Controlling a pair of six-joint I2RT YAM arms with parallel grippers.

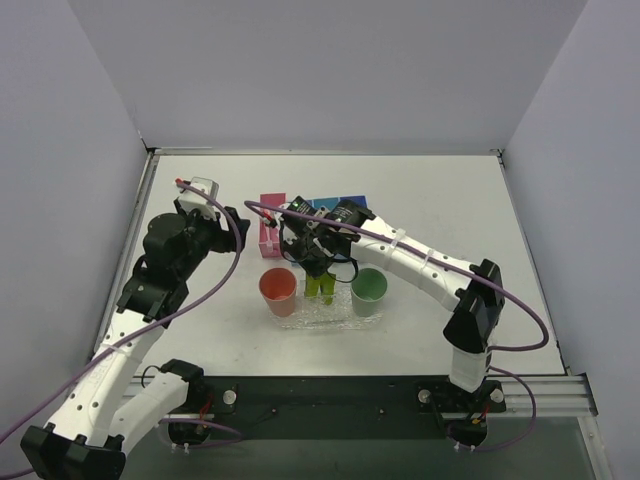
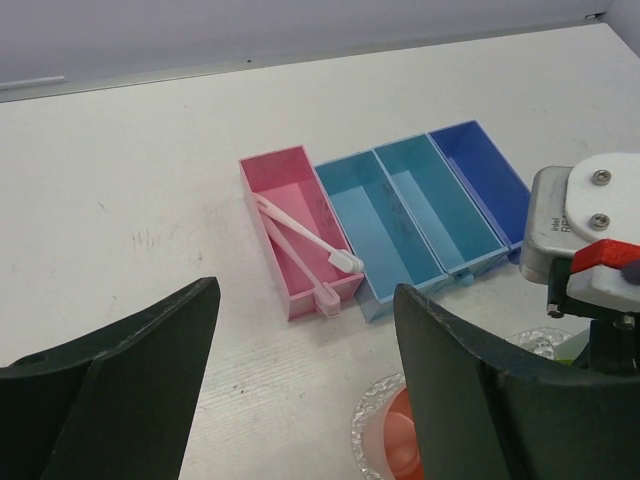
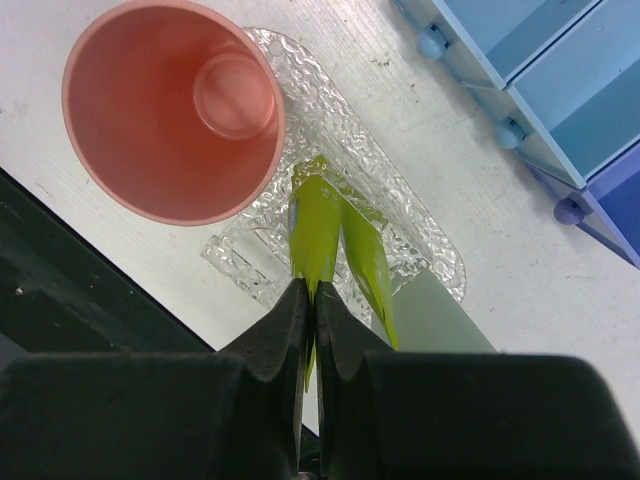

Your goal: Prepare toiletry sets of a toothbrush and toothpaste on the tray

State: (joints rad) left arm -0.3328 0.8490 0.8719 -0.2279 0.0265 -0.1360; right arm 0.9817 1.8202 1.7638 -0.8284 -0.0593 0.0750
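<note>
My right fingers (image 3: pixel 300 315) are clamped on a toothpaste (image 3: pixel 318 225), held over the tray (image 3: pixel 330 110) between the pink cup (image 3: pixel 170 110) and green cup (image 1: pixel 368 287). Left fingers (image 2: pixel 440 350) are spread wide and empty above the bench (image 2: pixel 150 200). Two toothbrushes (image 2: pixel 305 235) lie in the pink bin (image 2: pixel 275 175) beyond.

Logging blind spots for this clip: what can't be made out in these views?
Right wrist: the right tool covers the toothpaste at its held end, and most of the green cup.
Left wrist: a finger of the left tool and the bottom edge cut off the tray and pink cup.
Top external: the right arm hides the blue bins inside.
</note>
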